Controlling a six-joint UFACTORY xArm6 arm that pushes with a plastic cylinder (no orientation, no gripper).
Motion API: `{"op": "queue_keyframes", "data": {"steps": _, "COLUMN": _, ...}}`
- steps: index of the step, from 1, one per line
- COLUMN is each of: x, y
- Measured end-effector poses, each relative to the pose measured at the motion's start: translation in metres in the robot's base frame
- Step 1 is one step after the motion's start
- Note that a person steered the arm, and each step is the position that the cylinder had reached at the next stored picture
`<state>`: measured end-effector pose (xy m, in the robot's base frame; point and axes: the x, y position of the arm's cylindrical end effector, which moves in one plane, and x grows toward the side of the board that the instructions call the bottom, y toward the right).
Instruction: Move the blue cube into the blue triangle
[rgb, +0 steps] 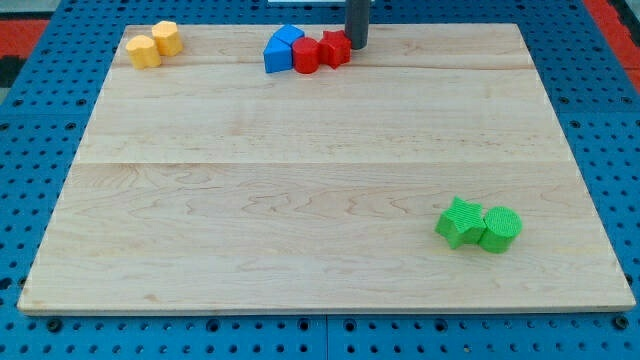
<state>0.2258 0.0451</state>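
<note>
A blue cube and a blue triangle sit touching at the view's top centre of the wooden board; the cube is just behind and right of the triangle. Two red blocks press against them on the right: a red cylinder and a red star-like block. My tip is at the right side of the red star block, touching or nearly touching it. The rod rises out of the view's top.
Two yellow blocks sit together at the top left corner. A green star and a green cylinder sit together at the bottom right. A blue pegboard surrounds the board.
</note>
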Motion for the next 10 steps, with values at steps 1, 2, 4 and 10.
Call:
{"op": "queue_keyframes", "data": {"steps": 1, "x": -0.001, "y": -0.004}}
{"op": "queue_keyframes", "data": {"steps": 2, "x": -0.001, "y": -0.022}}
{"op": "queue_keyframes", "data": {"steps": 4, "x": -0.014, "y": -0.028}}
{"op": "queue_keyframes", "data": {"steps": 10, "x": -0.033, "y": -0.064}}
